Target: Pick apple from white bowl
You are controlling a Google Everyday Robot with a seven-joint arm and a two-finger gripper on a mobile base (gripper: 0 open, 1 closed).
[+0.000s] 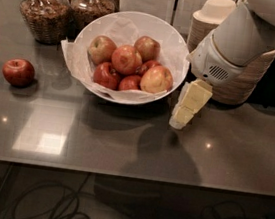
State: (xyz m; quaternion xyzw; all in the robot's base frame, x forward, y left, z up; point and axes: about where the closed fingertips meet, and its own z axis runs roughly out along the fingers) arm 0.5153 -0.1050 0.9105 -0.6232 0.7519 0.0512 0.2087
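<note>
- While a lone red apple (18, 71) sits at the far left of the smooth grey table (122, 145), well apart from the bowl, it is not the fruit the task asks for.
- Behind it, at the back edge, stand two rounded glass jars (43, 13) filled with something brown and coarse.
- Mid-table is the white bowl (178, 46): wide, round and glossy. It is lined with crumpled white paper (74, 55) that spills over its left rim.
- Inside lie several apples (126, 59), red to yellow-red, heaped and touching one another.
- They look firm, round and fairly weighty, with a waxy skin that may slip and a shape that rolls when nudged.
- A hard squeeze could bruise one, so a moderate grip seems right.
- The best hold is probably from above, across the widest part of a top apple.
- The yellowish apple (156, 79) on the right lies nearest the claw and looks exposed.
- The soft paper could snag or lift along with it.
- The claw (181, 118), pale yellow and blocky, hangs tilted just beside the bowl's right rim, low over the table.
- It has hold of nothing, and how far open it is cannot be told.
- Above it is the arm's smooth white housing (237, 39), with a stack of beige paper bowls (241, 90) behind.
</note>
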